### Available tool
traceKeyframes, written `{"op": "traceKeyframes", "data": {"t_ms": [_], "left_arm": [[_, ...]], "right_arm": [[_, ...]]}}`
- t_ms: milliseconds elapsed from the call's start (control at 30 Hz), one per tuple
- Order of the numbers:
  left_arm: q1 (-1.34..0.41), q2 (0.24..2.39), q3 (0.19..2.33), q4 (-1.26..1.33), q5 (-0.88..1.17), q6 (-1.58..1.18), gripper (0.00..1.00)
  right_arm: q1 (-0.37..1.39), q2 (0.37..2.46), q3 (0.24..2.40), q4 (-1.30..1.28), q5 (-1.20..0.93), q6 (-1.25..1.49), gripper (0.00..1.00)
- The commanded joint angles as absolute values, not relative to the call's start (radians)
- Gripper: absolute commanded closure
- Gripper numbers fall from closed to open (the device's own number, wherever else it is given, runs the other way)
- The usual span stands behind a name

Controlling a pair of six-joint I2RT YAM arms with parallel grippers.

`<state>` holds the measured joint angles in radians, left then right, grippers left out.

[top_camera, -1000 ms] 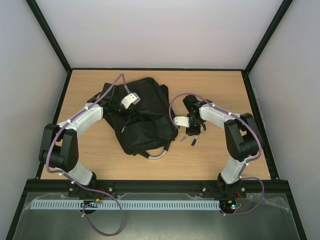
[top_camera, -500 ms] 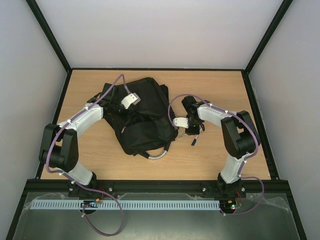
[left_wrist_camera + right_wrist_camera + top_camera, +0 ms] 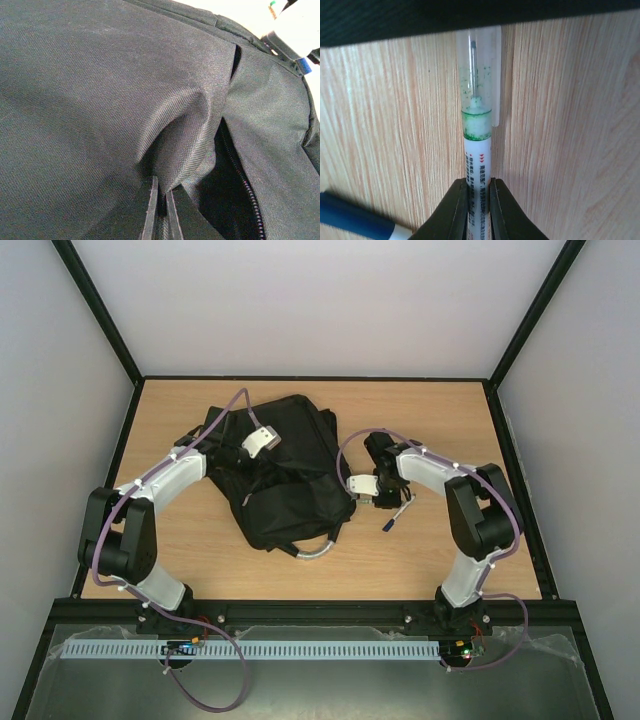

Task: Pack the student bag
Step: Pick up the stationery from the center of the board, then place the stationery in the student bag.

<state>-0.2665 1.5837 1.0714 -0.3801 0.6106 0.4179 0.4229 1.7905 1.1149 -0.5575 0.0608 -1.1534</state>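
Item: student bag (image 3: 285,465), a large black fabric backpack, lying flat left of centre on the worktop (image 3: 440,420), a pale wood-grain board.
Bag opening: zip opening (image 3: 235,175) gaping, teeth visible along its edge.
Left fingers (image 3: 151,200): narrow, pinching a fold of bag fabric beside the zip and lifting it; same hold as a second ago.
Right fingers (image 3: 460,200): clamped on the white pen (image 3: 477,145), a white-barrelled marker with green ink and a clear cap, just right of the bag.
Change: a second ago these fingers stood about half-open over the pens; they have now closed on the barrel.
Pen height: cannot tell whether it has left the worktop.
Neighbour: blue pen (image 3: 350,217), loose on the worktop just beside the grasp.
Bearing on task: first pen looks secured; it probably goes next to the held-open pocket.
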Motion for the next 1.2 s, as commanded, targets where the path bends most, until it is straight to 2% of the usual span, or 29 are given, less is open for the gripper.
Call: {"op": "traceKeyframes", "data": {"t_ms": [0,300,500,600,900,1067,1167], "left_arm": [[-0.26,1.559,1.07,-0.341,0.615,0.407,0.98],[-0.26,1.559,1.077,-0.328,0.624,0.387,0.98],[-0.26,1.564,1.082,-0.328,0.626,0.381,0.97],[-0.26,1.566,1.081,-0.327,0.629,0.371,0.98],[-0.261,1.556,1.117,-0.33,0.648,0.341,0.98],[-0.261,1.539,1.124,-0.337,0.658,0.337,0.98],[-0.262,1.533,1.122,-0.336,0.659,0.338,0.98]], "right_arm": [[0.423,1.722,1.127,-0.684,0.093,-1.208,0.9],[0.407,1.5,1.128,-0.853,0.172,-1.334,0.93],[0.41,1.441,1.209,-0.939,0.114,-1.285,0.93],[0.442,1.48,1.283,-0.957,0.07,-1.179,0.92],[0.691,1.676,1.504,-0.956,-0.039,-0.68,0.9],[0.716,1.822,1.645,-1.01,-0.116,-0.444,0.9],[0.724,1.852,1.645,-0.985,-0.117,-0.37,0.91]]}}
